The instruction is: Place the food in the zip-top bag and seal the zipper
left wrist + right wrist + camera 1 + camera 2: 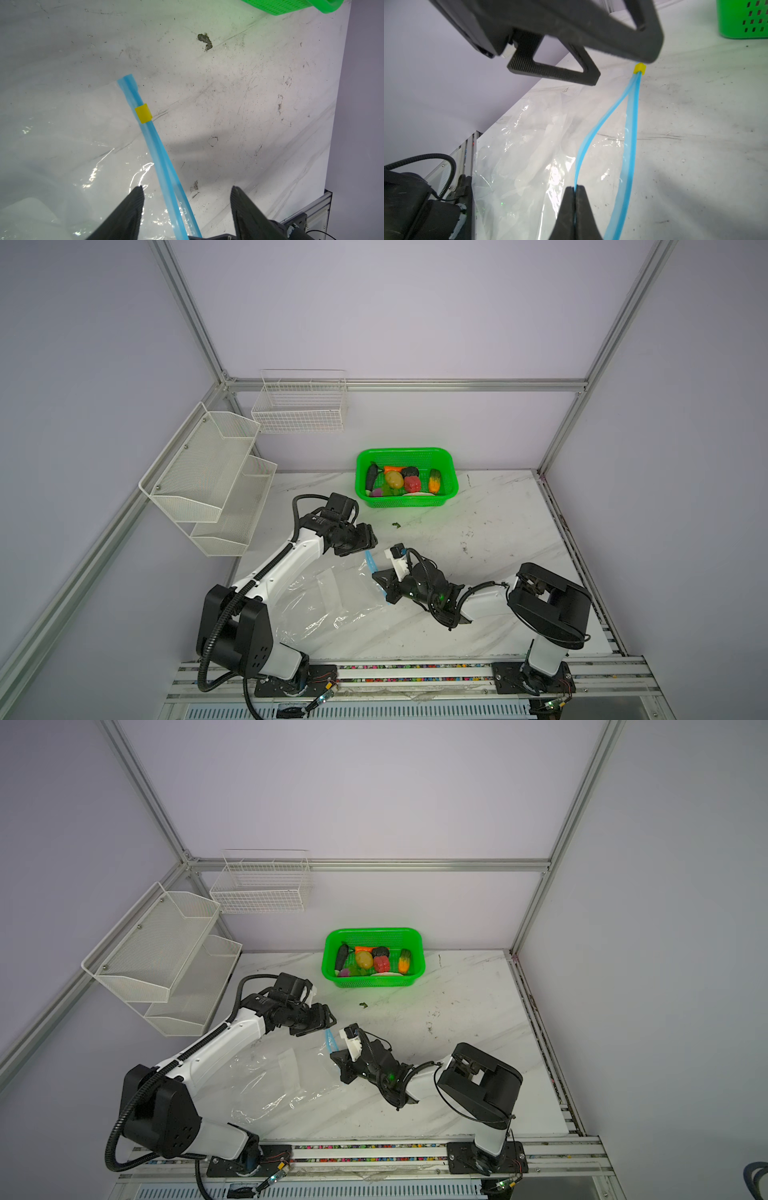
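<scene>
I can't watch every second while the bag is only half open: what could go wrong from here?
1. The right gripper pinches only one thin lip of the zipper; it could slip free.
2. The left gripper, open astride the zipper, might close on both lips near the yellow slider, shutting the mouth.
3. The bag lies loose; pulling may drag it.

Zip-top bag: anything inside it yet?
Nothing visible inside the zip-top bag: only the marble table shows through the clear film. The part under the left arm is covered. The food sits in the green basket.
</scene>
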